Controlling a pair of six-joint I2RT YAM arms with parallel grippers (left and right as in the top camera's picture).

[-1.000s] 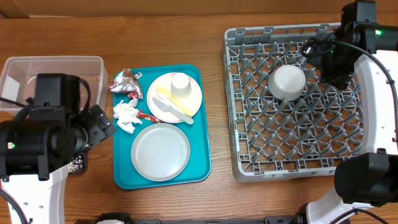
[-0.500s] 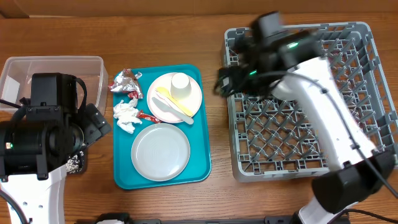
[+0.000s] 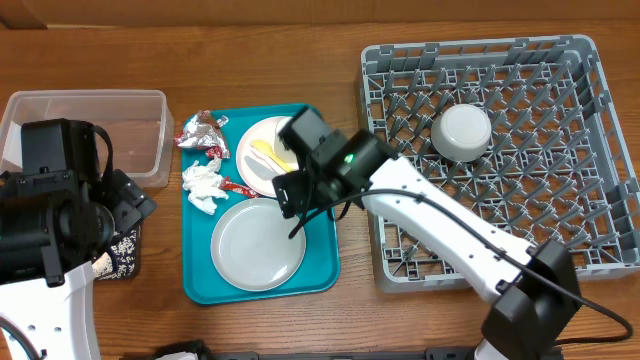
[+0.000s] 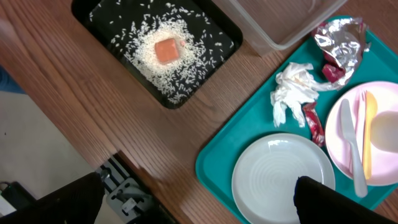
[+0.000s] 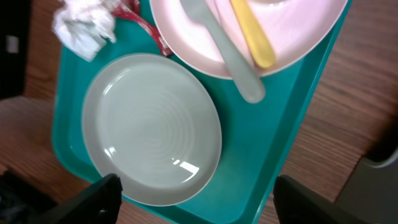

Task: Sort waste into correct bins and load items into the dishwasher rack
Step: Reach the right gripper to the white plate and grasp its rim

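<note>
My right gripper point(image 3: 294, 205) point(image 5: 211, 202) is open and empty, over the teal tray point(image 3: 325, 255), well above the pale grey plate point(image 3: 255, 245) point(image 5: 152, 127). Behind it the pink plate point(image 3: 262, 150) point(image 5: 249, 37) carries a yellow fork point(image 5: 252, 31) and white cutlery point(image 5: 217, 46). A foil wrapper point(image 3: 200, 130), napkin point(image 3: 203, 185) and red packet point(image 3: 236, 187) lie on the tray's left. My left gripper point(image 3: 128, 203) point(image 4: 193, 208) is open and empty over the black tray point(image 4: 106, 25), which holds rice and the orange cube point(image 4: 166, 50). A white bowl point(image 3: 465, 132) sits in the rack point(image 3: 480, 250).
The clear tub point(image 3: 90, 120) stands at the far left behind my left arm. My right arm stretches from the rack's front right corner across to the teal tray. A white cup point(image 4: 387, 132) stands on the pink plate.
My right arm has swung from the rack's back right corner leftward to the teal tray, leaving the bowl in the rack. My left arm has shifted slightly left.
</note>
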